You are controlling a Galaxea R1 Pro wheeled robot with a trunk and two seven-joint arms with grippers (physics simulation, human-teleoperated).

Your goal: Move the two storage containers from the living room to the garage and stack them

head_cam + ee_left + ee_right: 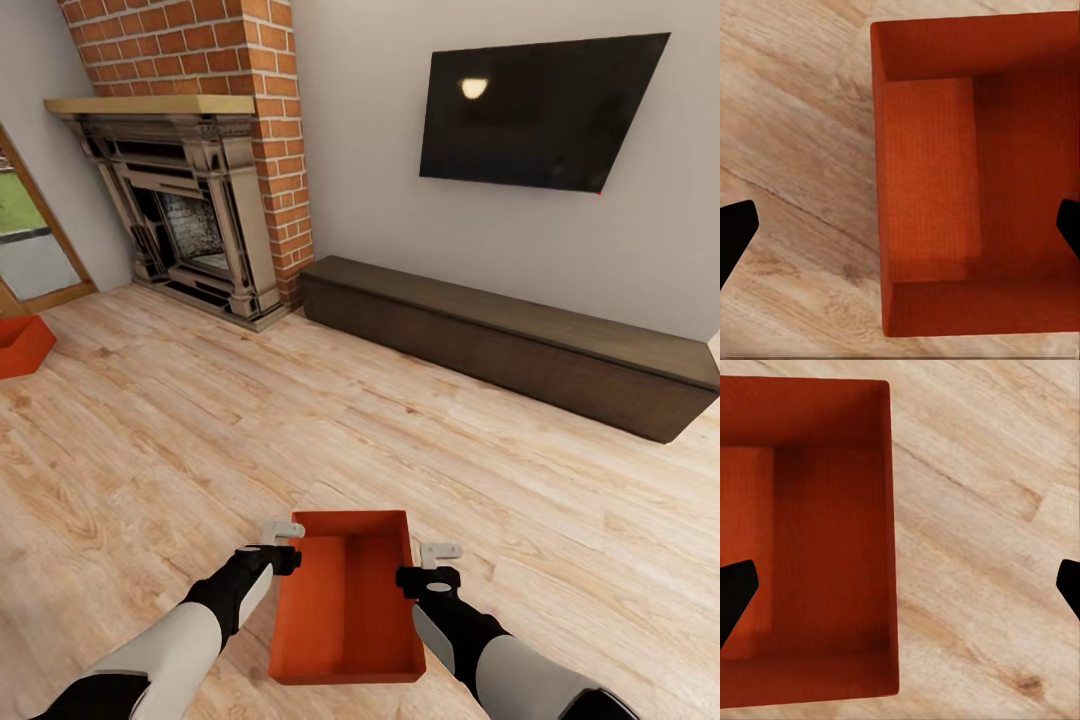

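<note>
in the living room, on the light wood floor (300,420); one red container (348,600) right in front, open top up, between the two arms; left gripper (283,545) wide open across the box's left wall, one finger (735,232) outside, one inside; right gripper (432,565) wide open across the right wall the same way; nothing squeezed yet; second red container (20,342) far off on the left, near the glass door (25,235) and brick fireplace (190,170); dark low bench (500,340) under the wall tv (540,110).
</note>
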